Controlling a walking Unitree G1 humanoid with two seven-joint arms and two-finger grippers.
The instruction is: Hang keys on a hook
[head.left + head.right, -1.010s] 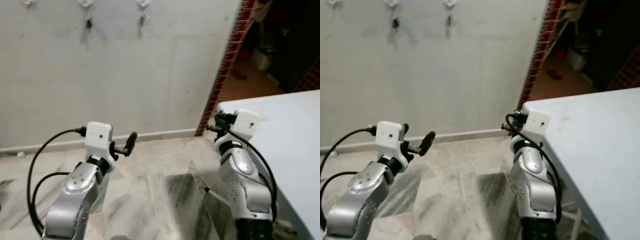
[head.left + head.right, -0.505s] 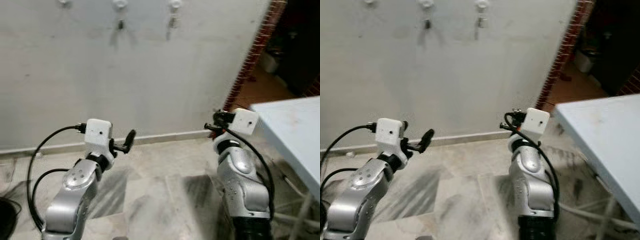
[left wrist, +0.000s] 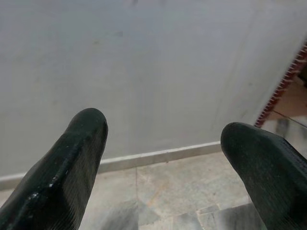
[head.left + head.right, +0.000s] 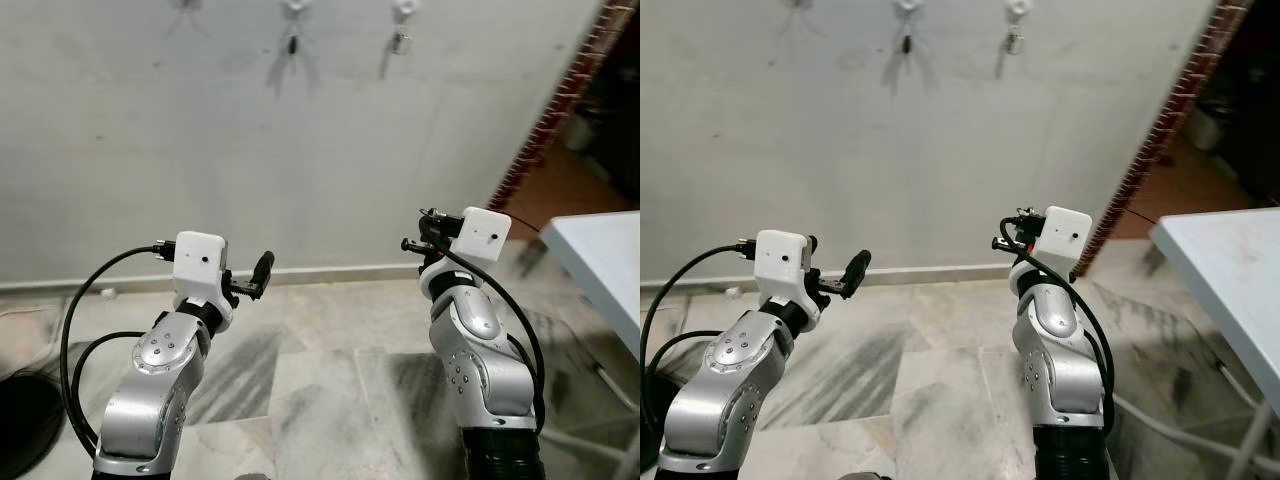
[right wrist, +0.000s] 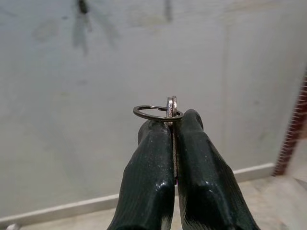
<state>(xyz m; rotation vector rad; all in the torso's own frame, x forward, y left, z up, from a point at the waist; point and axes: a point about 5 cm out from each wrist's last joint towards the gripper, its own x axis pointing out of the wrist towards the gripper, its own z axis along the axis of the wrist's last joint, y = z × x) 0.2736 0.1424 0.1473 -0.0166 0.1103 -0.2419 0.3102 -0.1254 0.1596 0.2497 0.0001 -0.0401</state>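
Swinging left across the frames, the head camera now puts the wall hooks [image 4: 294, 8] nearer the middle and pushes the white table [image 4: 610, 260] to the right edge — the robot is turning to face the wall, not the things shifting. The right gripper [image 5: 173, 125] is pinched tight on the keys [image 5: 165, 111]: a split ring and a flat key head stick out above its fingertips, held chest-high and pointing at the wall. The left gripper [image 3: 163, 143] is spread wide and carries nothing. Small dark items seem to hang from two of the hooks, though they are too small to name. Judging by this, the carry is nearly over; next comes closing on the wall and raising the ring to a hook — the hooks sit well above the gripper.
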